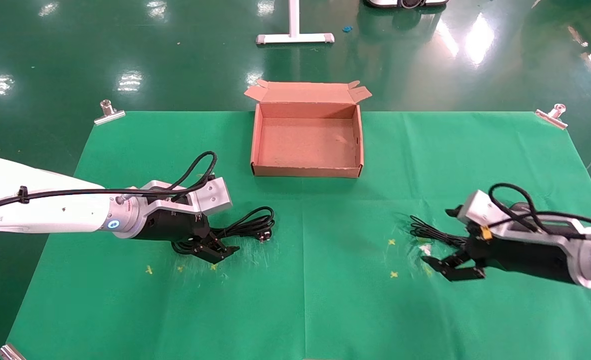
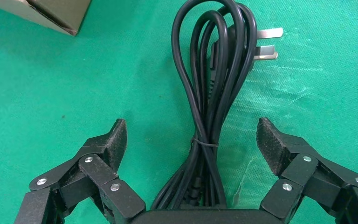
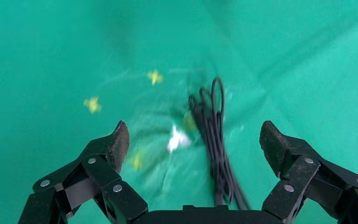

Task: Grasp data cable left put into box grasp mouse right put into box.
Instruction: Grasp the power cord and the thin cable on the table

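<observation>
The left gripper is spread wide, its jaws set either side of the data cable, which lies bundled on the green cloth. The right gripper is likewise spread, over the mouse's thin cord. The box stands between them, farther back.

The mouse itself can't be made out anywhere; only its thin cord shows, smeared by blur in the right wrist view and running under the right gripper. The near end of the data cable sits hidden under the left gripper. Only a corner of the box shows in the left wrist view.
</observation>
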Controlling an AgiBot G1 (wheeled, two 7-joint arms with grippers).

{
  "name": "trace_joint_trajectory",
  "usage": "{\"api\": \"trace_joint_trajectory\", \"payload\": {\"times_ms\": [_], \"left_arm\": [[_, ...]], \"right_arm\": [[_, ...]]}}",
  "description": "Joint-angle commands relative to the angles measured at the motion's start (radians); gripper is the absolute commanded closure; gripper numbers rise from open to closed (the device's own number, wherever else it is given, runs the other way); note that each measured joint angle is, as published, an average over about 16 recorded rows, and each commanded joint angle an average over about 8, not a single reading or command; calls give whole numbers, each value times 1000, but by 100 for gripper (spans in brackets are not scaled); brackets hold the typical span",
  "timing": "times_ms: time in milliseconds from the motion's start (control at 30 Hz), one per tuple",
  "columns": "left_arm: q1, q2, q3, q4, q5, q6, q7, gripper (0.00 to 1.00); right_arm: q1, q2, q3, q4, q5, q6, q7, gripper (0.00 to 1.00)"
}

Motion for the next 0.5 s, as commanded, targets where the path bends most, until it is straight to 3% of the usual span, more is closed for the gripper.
{"api": "trace_joint_trajectory", "payload": {"times_ms": [33, 500], "left_arm": [[0, 0, 0, 0, 0, 0, 0, 0], [0, 0, 0, 0, 0, 0, 0, 0]], "right_arm": [[20, -23, -4, -28, -6, 1, 4, 0], [59, -91, 9, -245, 23, 23, -114, 0]]}}
